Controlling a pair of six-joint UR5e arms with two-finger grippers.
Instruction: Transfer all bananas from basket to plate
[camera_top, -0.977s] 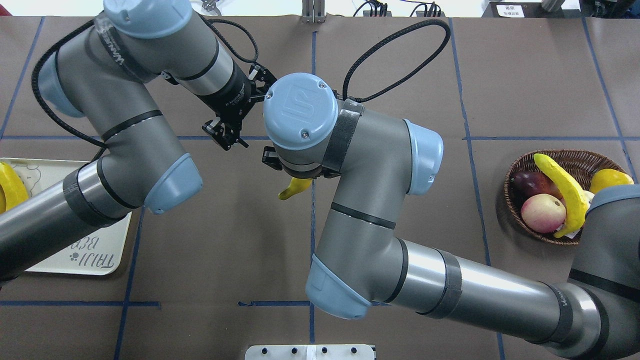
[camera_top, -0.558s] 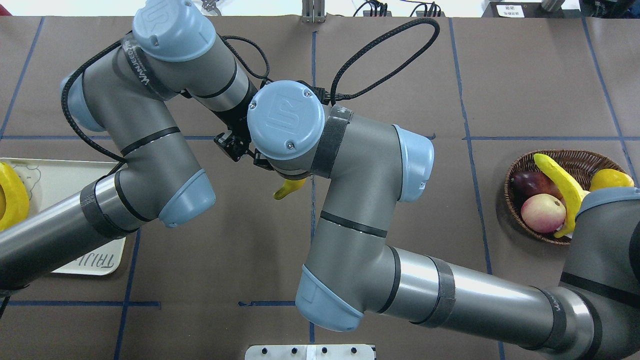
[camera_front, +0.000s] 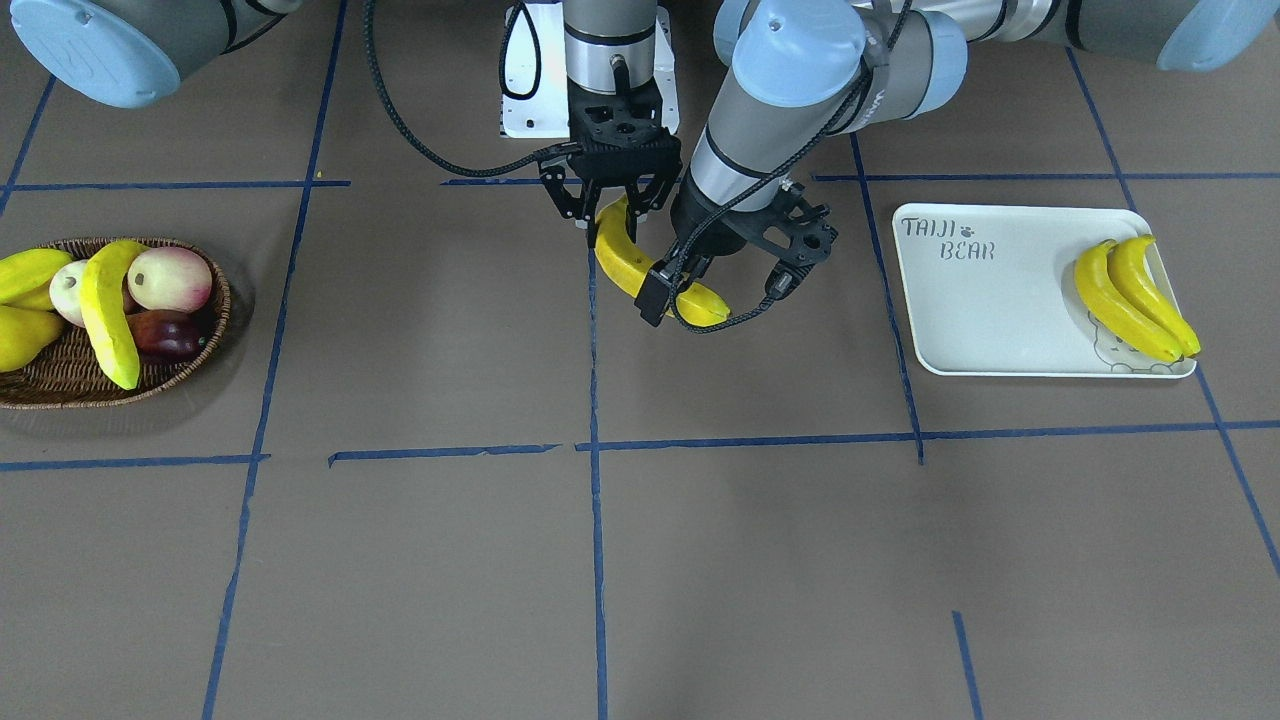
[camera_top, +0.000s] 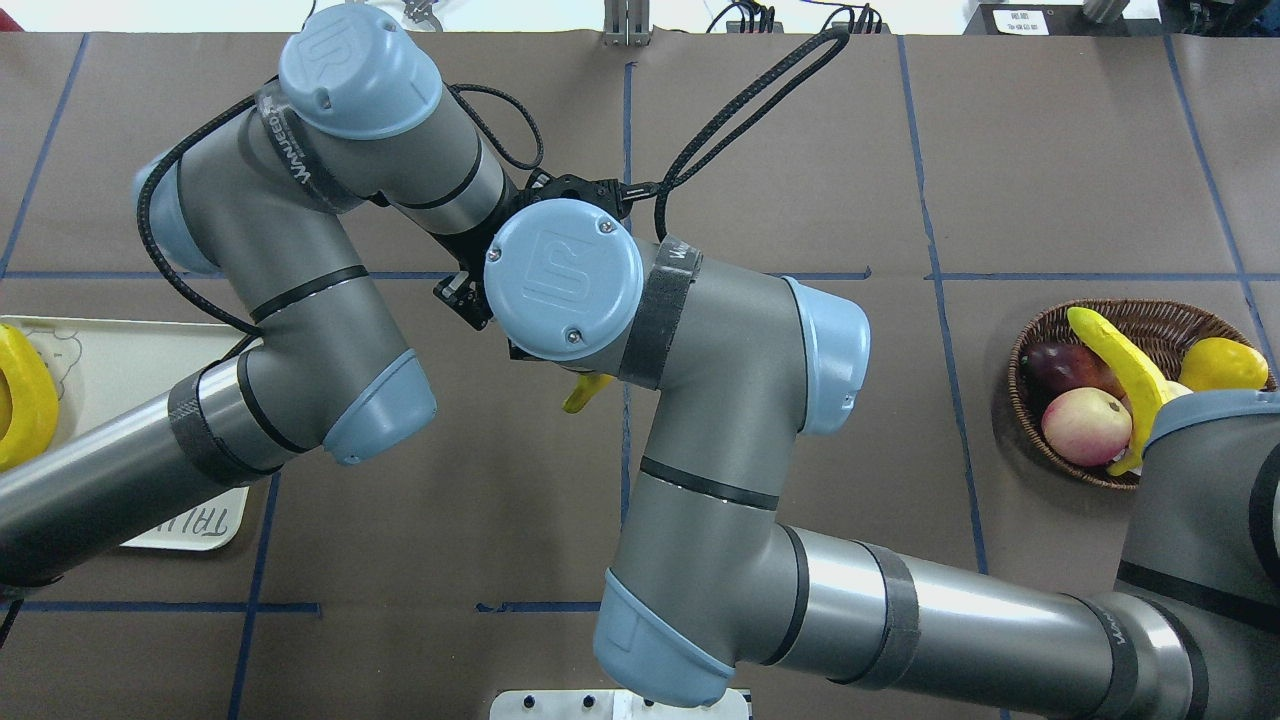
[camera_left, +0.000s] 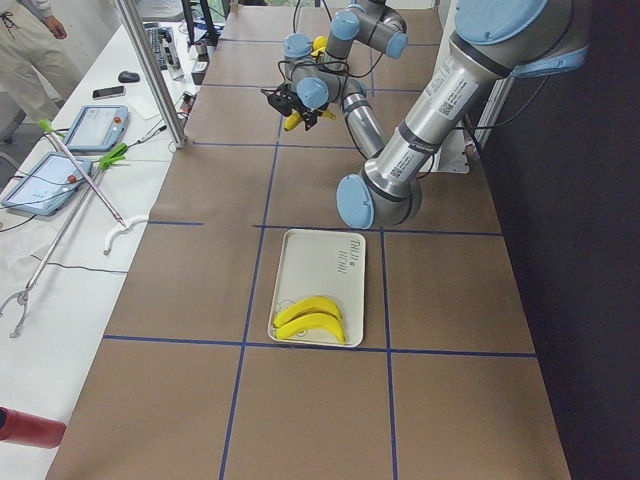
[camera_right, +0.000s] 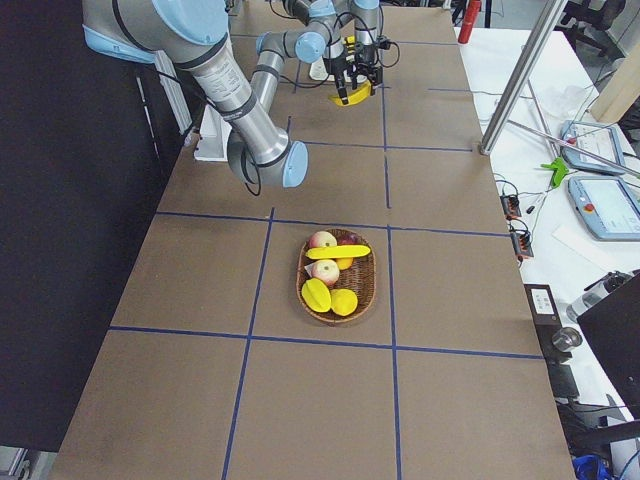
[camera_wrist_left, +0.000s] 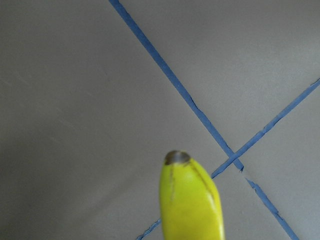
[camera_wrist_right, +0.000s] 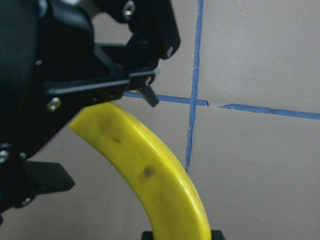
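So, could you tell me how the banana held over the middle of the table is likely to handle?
Probably stiff: the banana, gripped at one end by the right gripper, juts out without sagging. Its glossy skin may be slippery, so it could swivel in the grip. Its curve should keep it from rolling far on the plate.

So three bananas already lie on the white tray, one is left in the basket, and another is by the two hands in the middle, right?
Not quite. The white tray holds two bananas, not three; the front-facing view shows it. One banana is left in the basket, and another banana is by the right hand and left hand in the middle.
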